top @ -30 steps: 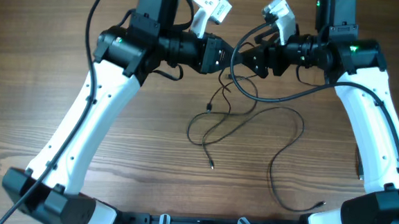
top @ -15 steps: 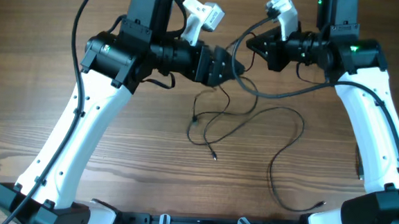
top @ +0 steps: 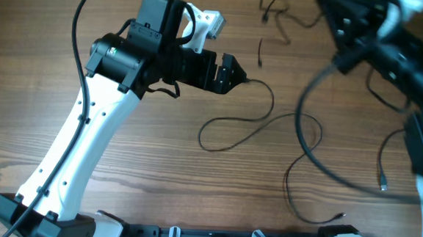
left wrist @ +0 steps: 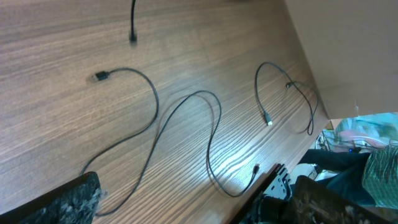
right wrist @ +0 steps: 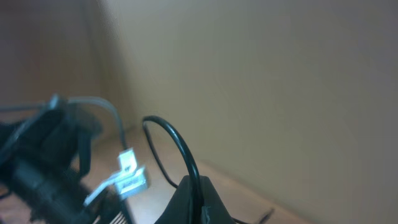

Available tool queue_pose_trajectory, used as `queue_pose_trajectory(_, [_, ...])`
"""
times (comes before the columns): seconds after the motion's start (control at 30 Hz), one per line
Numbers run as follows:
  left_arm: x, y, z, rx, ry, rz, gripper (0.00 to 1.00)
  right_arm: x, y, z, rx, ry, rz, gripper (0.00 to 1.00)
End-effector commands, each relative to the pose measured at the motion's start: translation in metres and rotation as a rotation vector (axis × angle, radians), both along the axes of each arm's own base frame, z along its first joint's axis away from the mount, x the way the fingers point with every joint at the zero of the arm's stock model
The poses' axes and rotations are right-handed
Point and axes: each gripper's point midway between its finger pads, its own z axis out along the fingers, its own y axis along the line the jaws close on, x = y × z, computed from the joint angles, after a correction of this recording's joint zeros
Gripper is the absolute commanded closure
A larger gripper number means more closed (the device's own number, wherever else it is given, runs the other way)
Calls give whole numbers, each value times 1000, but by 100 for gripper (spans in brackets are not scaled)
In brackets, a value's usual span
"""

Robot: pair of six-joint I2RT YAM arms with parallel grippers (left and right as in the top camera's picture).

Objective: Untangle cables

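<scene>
Opened left tool (top: 234, 70) wide; clenched right tool (right wrist: 194, 188) on cable (right wrist: 184, 146), pulled clear of other cables (left wrist: 219, 118) beside left tool.

No text, label, brand, number or sign can be read in any view.
</scene>
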Motion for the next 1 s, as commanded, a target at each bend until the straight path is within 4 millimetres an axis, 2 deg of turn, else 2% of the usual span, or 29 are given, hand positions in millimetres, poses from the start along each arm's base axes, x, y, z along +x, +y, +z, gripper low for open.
queue_pose_trajectory(0.0, [-4, 4, 7, 10, -24, 2, 0, 10, -54, 13, 13, -28, -344, 96])
queue_pose_trajectory(0.07, [-4, 7, 4, 29, -22, 13, 0, 16, -82, 8, -8, -11, -512, 96])
queue_pose_trajectory(0.2, [-3, 7, 4, 30, -21, 14, 0, 29, -131, -19, -85, 71, -803, 96])
queue_pose_trajectory(0.37, [-3, 7, 4, 30, -21, 14, 0, 50, -159, -57, -181, 183, -981, 96])
queue_pose_trajectory(0.53, [-3, 7, 4, 30, -21, 14, 0, 64, -181, -76, -199, 240, -1046, 96])
queue_pose_trajectory(0.77, [-3, 7, 4, 30, -21, 14, 0, 69, -237, -103, -111, 352, -1144, 96])
queue_pose_trajectory(0.97, [-3, 7, 4, 30, -21, 14, 0, 73, -259, -127, 1, 452, -1095, 96])
